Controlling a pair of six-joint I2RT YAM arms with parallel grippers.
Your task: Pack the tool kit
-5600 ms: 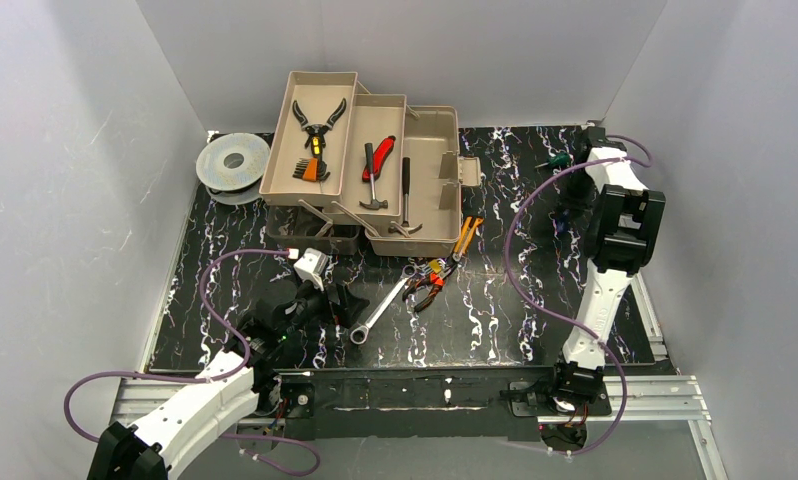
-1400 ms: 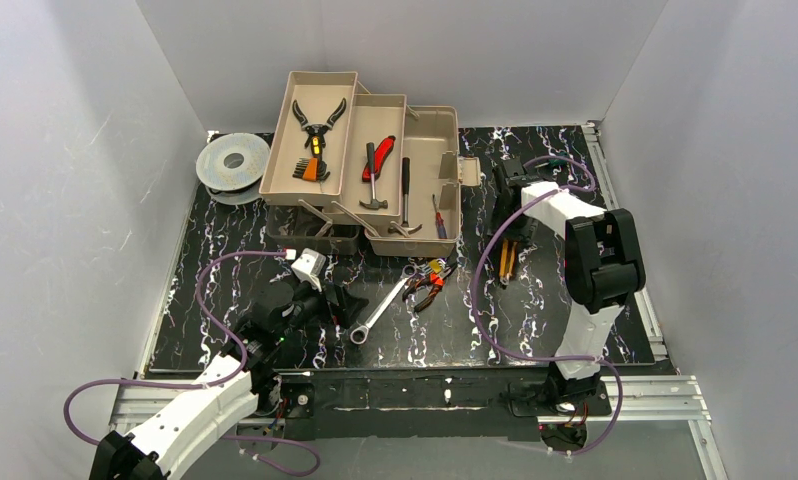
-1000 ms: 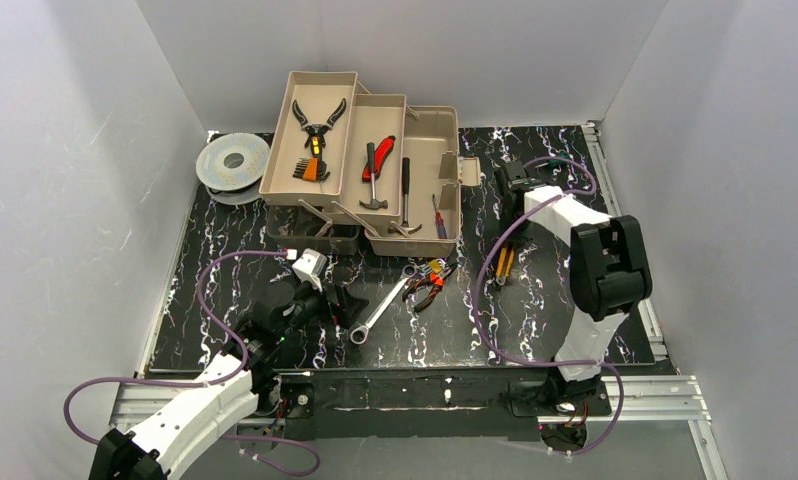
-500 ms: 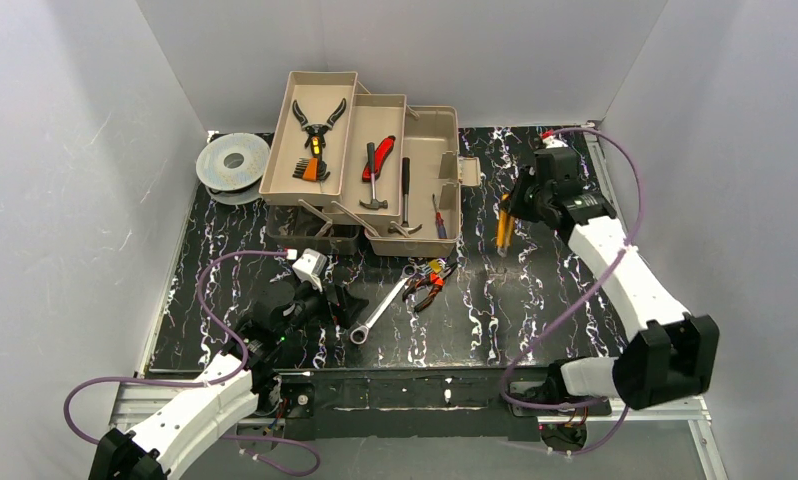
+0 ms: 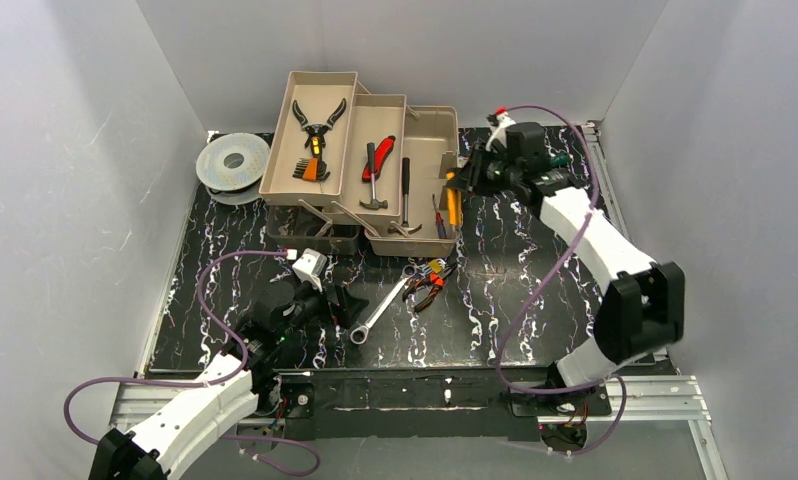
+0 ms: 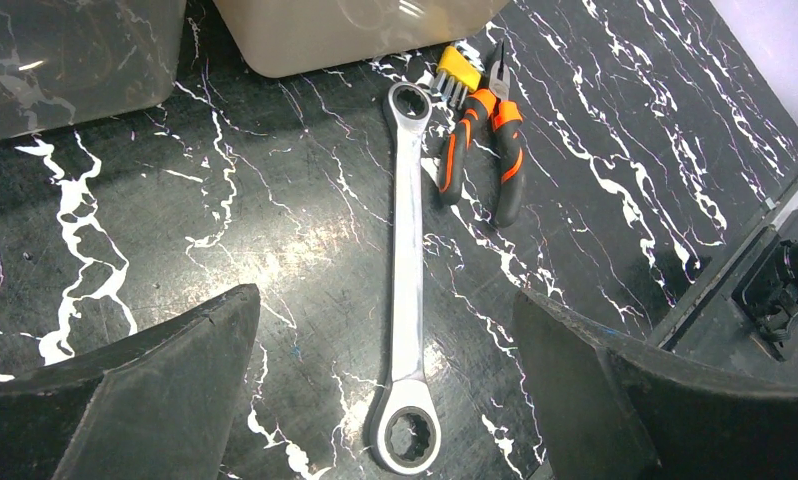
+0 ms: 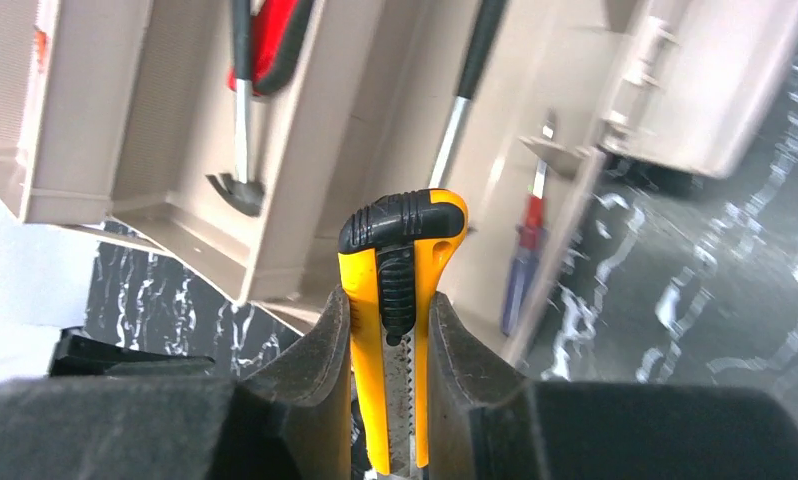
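Looking at the toolbox [image 5: 430,140], Mia, what lies in each part?

Far-left fold-out tray [image 5: 280,150]: black pliers [image 5: 317,122] and a small orange tool [image 5: 311,170] that I cannot name, Tom. Middle tray [image 5: 390,110]: the red knife [image 5: 379,157] beside a small hammer [image 5: 372,190]. Main compartment: a black-handled hammer [image 5: 405,195] and a slim screwdriver [image 5: 437,215] near its right wall.

And the right end effector [image 7: 388,310]?

Clamped on a yellow utility knife [image 7: 403,225], held above the right edge of the main compartment. The right wrist view shows the fingers [image 7: 325,350] pressed on both sides of the knife's body, with the black-capped end pointing up toward the camera. The top view shows only a yellow sliver there.

What is not in the box?

The wrench [image 6: 407,270] and orange pliers [image 6: 485,130] lie on the surface [image 5: 495,300] just in front of the box. The wrench's ring end is almost touching a small yellow bit set [image 6: 455,75], a detail only the left wrist view makes clear.

The left end effector [image 6: 385,300]?

Spread wide and holding nothing, it hovers above the wrench. Its camera also catches the smoky lid [image 6: 65,50]. Only the top view shows the grey wire spool [image 5: 233,160], left of the trays
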